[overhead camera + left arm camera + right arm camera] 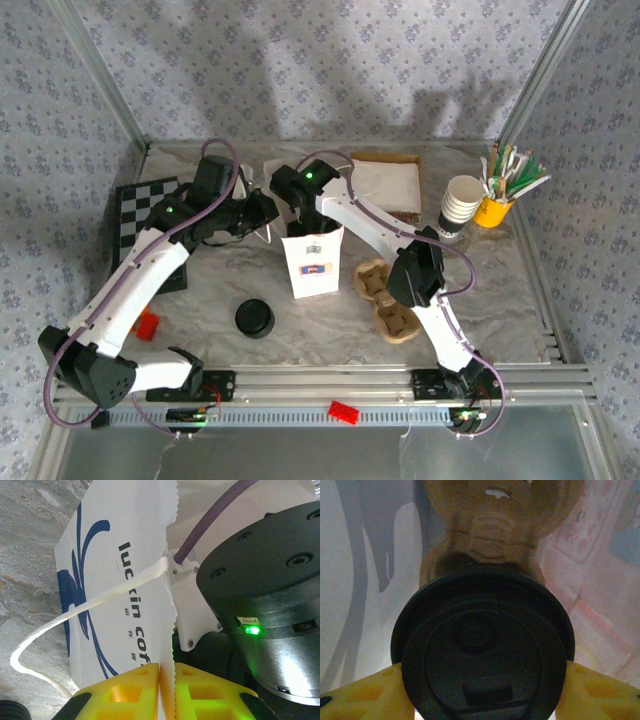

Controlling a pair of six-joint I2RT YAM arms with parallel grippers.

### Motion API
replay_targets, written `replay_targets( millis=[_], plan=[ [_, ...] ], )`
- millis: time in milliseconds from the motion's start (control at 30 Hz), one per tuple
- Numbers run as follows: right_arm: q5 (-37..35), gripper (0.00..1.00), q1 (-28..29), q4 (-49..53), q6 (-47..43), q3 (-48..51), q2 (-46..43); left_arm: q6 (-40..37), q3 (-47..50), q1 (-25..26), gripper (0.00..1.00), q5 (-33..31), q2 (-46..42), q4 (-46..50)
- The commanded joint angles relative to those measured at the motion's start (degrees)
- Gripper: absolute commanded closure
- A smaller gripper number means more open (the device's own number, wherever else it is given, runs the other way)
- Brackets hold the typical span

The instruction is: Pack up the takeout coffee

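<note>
My right gripper (480, 700) clamps the takeout coffee (482, 645) by its sides, seemingly inside the paper bag (115, 580). My left gripper (166, 675) pinches the bag's serrated rim. The thin paper cup is likely crushable and top-heavy, so I'd squeeze lightly.

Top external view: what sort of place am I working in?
Probably a mock coffee takeout counter inside a lab test cell: a branded paper bag, cardboard cup carrier and stack of paper cups on a marble-look table, fenced by aluminium framing and wallpapered panels.
</note>
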State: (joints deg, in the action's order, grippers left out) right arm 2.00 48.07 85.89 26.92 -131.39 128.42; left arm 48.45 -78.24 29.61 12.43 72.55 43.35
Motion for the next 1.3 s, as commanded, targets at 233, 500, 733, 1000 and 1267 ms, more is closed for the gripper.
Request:
replay_targets(
  millis=[233,500,733,1000,1267],
  plan=[
    [-1.36,0.39,-0.10,0.34,-0.73,2.29,-0.06,-0.90,-1.92,-0.44,0.83,-0.15,-0.42,1.02],
    [-1.28,0.39,-0.13,-0.70,-0.56,3.53,0.14,-0.28,-1.81,-0.42,0.83,0.60,-0.40,0.50],
    [-1.18,0.39,-0.17,-1.38,-0.60,4.64,0.45,-0.19,-1.83,-0.36,0.83,0.81,-0.70,0.41],
    [-1.20,0.39,-0.17,-3.03,-0.46,7.63,0.32,0.23,-1.92,-0.36,0.82,1.26,-0.92,0.30],
    [-1.05,0.39,-0.10,-4.89,-0.29,10.52,0.33,0.34,-2.35,-0.20,0.79,1.37,-1.10,0.44]
  ],
)
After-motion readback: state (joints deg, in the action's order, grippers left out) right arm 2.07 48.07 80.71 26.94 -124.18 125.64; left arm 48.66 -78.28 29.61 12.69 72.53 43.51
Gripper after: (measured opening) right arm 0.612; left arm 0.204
